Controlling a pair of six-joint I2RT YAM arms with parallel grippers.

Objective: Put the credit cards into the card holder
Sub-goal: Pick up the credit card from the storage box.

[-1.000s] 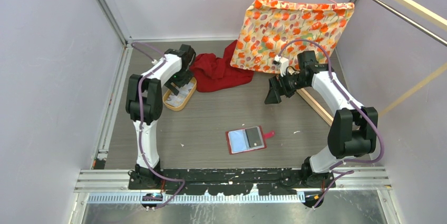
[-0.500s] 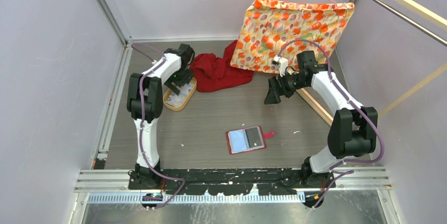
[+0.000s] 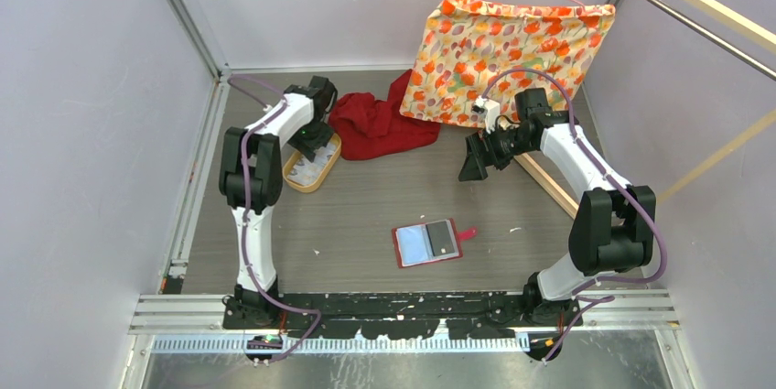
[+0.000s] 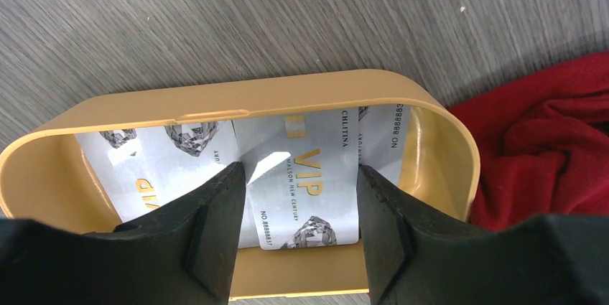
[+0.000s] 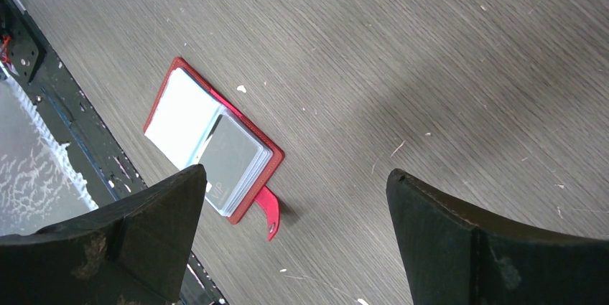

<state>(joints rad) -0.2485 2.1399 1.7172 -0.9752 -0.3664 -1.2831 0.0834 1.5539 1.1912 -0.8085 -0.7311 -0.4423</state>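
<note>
Several whitish credit cards with gold "VIP" print lie in a tan oval tray (image 4: 287,90) at the back left (image 3: 316,186). My left gripper (image 4: 298,176) is down in the tray. Its two fingers press both long edges of the top card (image 4: 301,204), which lies over the other cards. The red card holder (image 3: 427,243) lies open on the floor near the front. A pale pocket is on its left, a dark card in a clear sleeve on its right, and the snap tab sticks out to the right. My right gripper (image 5: 294,174) hangs wide open and empty over bare floor, behind and to the right of the holder (image 5: 215,147).
A crumpled red cloth (image 3: 380,124) lies right beside the tray, also in the left wrist view (image 4: 546,147). An orange patterned cloth (image 3: 508,55) hangs on a hanger at the back. A wooden bar (image 3: 549,183) lies on the floor by the right arm. Walls close both sides.
My left wrist has edged slightly left over the tray. The right arm and the card holder have not moved.
</note>
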